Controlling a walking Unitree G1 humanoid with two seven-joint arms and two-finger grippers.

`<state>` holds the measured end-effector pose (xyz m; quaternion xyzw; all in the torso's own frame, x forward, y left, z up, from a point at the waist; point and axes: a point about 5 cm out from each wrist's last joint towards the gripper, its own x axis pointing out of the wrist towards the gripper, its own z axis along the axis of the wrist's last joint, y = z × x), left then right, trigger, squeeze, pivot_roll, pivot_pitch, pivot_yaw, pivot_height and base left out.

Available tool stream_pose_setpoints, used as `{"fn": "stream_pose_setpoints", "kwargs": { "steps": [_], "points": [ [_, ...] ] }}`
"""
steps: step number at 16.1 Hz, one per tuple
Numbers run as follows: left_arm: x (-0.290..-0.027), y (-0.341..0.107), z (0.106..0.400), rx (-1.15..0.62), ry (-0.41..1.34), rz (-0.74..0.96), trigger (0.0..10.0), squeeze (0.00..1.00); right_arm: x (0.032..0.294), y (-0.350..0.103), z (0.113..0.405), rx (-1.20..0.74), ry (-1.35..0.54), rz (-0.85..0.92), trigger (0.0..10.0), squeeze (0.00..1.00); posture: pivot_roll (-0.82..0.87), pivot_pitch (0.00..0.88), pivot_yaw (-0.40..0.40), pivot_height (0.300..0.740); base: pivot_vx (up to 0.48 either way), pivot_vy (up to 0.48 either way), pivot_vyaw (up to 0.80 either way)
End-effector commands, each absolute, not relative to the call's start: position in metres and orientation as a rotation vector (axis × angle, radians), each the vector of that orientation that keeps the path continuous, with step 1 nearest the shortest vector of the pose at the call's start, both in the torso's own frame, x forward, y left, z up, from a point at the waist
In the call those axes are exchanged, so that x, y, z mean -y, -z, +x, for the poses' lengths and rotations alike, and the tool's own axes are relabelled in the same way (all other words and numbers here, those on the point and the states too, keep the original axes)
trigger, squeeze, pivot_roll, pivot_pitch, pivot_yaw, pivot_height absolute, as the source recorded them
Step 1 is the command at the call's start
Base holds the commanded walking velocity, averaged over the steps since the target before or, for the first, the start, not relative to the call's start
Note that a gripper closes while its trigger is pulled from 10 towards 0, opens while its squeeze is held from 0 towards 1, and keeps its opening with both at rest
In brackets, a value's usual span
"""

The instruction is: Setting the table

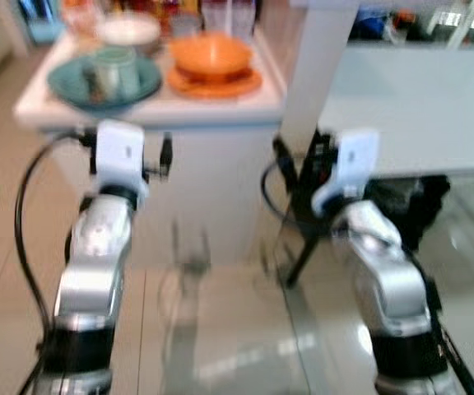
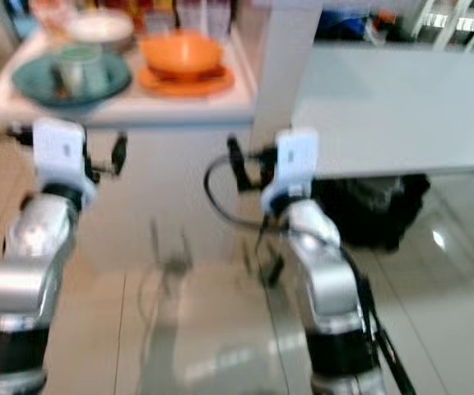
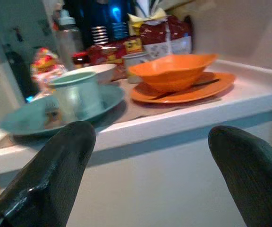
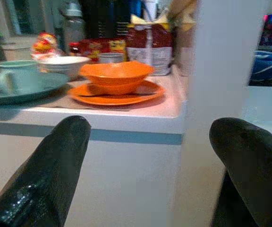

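On a white counter (image 1: 151, 111) stand an orange bowl (image 1: 211, 53) on an orange plate (image 1: 215, 84), a teal mug (image 1: 115, 72) on a teal plate (image 1: 68, 84), and a white bowl (image 1: 128, 31) behind them. My left gripper (image 3: 152, 135) is open and empty, held in front of the counter, higher than its edge, facing the teal plate. My right gripper (image 4: 153, 126) is also open and empty, in front of the counter's right corner, beside the white pillar (image 1: 319, 58). The head views are blurred.
A grey table (image 1: 418, 107) extends to the right of the pillar, with a dark bag (image 1: 410, 202) under it. Food packages (image 3: 164, 35) and bottles (image 3: 67, 30) crowd the back of the counter. Glossy tiled floor (image 1: 220, 329) lies below my arms.
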<state>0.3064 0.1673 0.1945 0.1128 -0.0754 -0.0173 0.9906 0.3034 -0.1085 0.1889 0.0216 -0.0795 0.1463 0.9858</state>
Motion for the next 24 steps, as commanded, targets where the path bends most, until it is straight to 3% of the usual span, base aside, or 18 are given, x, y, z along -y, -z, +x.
{"fn": "stream_pose_setpoints", "kwargs": {
  "steps": [1, 3, 10, 14, 15, 20, 24],
  "points": [
    [-0.157, -0.195, 0.306, 0.161, 0.069, 0.222, 10.0, 0.00, 0.115, -0.188, 0.304, 0.150, -0.281, 0.038, 10.0, 0.00, 0.08, 0.027, -0.040, 0.740, 0.480, 0.000, 0.80],
    [-0.157, -0.195, 0.306, 0.161, 0.071, 0.226, 10.0, 0.00, 0.113, -0.188, 0.304, 0.152, -0.284, 0.041, 10.0, 0.00, 0.08, 0.027, -0.040, 0.740, 0.480, 0.000, 0.80],
    [-0.156, -0.197, 0.306, 0.170, 0.082, 0.231, 10.0, 0.00, 0.115, -0.193, 0.304, 0.181, -0.277, 0.088, 10.0, 0.00, 0.08, 0.037, -0.040, 0.740, 0.468, 0.000, 0.00],
    [-0.145, -0.208, 0.301, 0.255, 0.173, 0.208, 10.0, 0.00, 0.119, -0.201, 0.303, 0.193, -0.273, 0.136, 10.0, 0.00, 0.08, 0.041, -0.038, 0.740, 0.000, 0.000, 0.00],
    [-0.140, -0.211, 0.299, 0.282, 0.214, 0.203, 10.0, 0.00, 0.120, -0.204, 0.303, 0.200, -0.274, 0.159, 10.0, 1.00, 0.08, 0.045, -0.037, 0.740, 0.000, 0.000, 0.00],
    [-0.124, -0.217, 0.290, 0.330, 0.362, 0.182, 10.0, 0.00, 0.124, -0.219, 0.315, 0.189, -0.221, 0.207, 10.0, 1.00, 0.08, 0.053, -0.032, 0.740, 0.000, 0.000, 0.00],
    [-0.121, -0.216, 0.290, 0.312, 0.426, 0.214, 10.0, 0.00, 0.144, -0.215, 0.346, 0.051, -0.015, 0.185, 10.0, 1.00, 0.08, 0.056, -0.029, 0.740, 0.000, 0.000, 0.00]
  ]
}}
